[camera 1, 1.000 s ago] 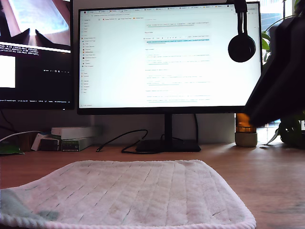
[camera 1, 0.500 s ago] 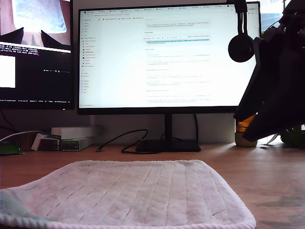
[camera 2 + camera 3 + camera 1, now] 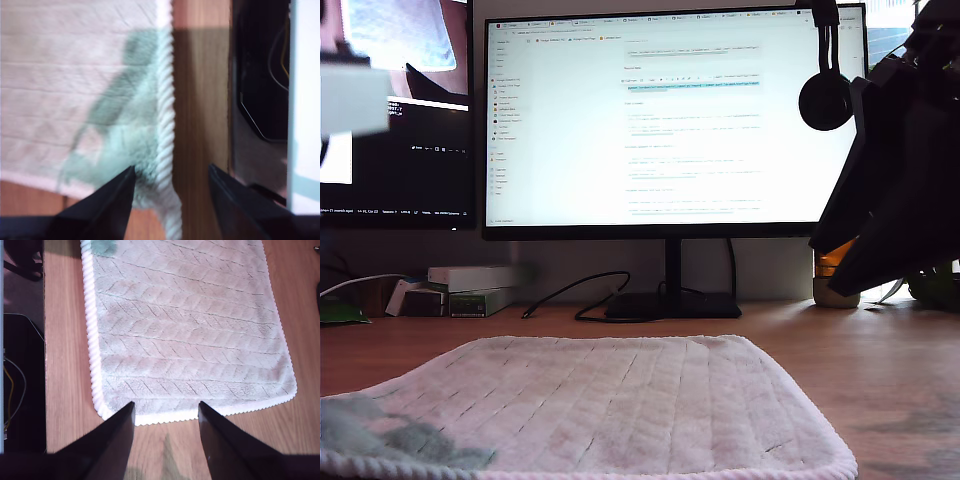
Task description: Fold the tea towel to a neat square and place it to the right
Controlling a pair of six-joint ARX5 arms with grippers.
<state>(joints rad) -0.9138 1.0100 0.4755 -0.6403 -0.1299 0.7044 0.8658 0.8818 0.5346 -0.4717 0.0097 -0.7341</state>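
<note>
Fleecy towel [image 3: 185,330] lies flat, unfolded, along the table's [image 3: 65,340] near edge. My first gripper [image 3: 170,187] and my second gripper [image 3: 165,412] hover spread, empty. Risk: pinching only the corded edge [image 3: 166,115], so the corner slips free mid-fold.

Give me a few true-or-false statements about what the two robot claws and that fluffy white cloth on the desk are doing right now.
1. The fluffy off-white tea towel lies spread flat on the wooden desk. True.
2. My first gripper is clamped on the towel. False: its jaws are apart, over the towel's corded edge.
3. My second gripper is open above a towel edge. True.
4. Black headphones lie on the towel. False: they hang on the big monitor.
</note>
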